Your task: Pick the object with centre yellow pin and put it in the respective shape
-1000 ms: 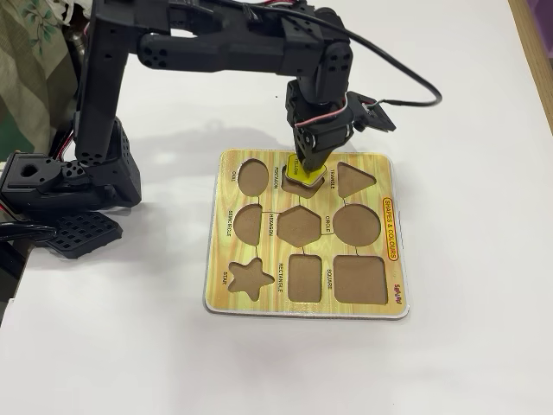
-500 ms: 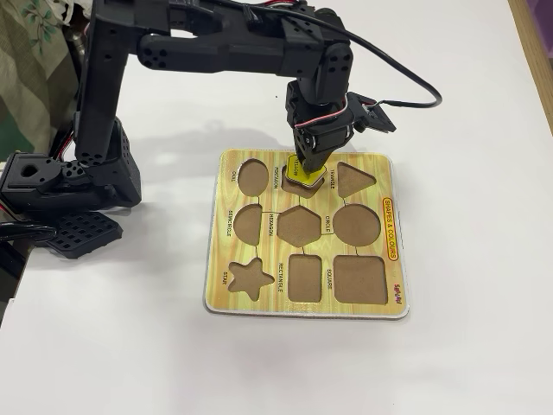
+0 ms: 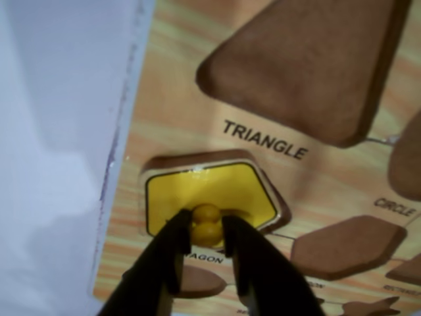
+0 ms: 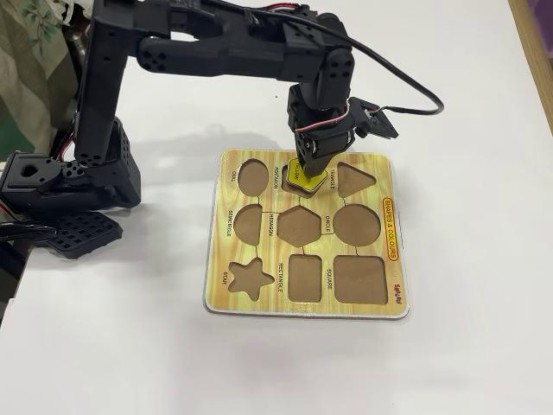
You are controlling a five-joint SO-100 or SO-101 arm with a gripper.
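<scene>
A yellow pentagon piece (image 3: 210, 187) with a round yellow pin (image 3: 207, 222) at its centre lies over the pentagon recess of the wooden shape board (image 3: 191, 125). A strip of brown recess shows along its upper left edge, so it sits slightly off or raised. My gripper (image 3: 205, 227) comes in from the bottom of the wrist view, with a black finger on each side of the pin, shut on it. In the fixed view my gripper (image 4: 304, 169) points down over the piece (image 4: 309, 180) at the board's far edge (image 4: 389, 259).
Empty brown recesses surround it: triangle (image 3: 309, 59), circle (image 3: 408, 164), hexagon (image 3: 345, 243), plus oval, semicircle, star, rectangle and square in the fixed view. The board lies on a white table (image 4: 467, 363). The arm's base (image 4: 78, 173) stands at the left, and a cable (image 4: 415, 108) trails right.
</scene>
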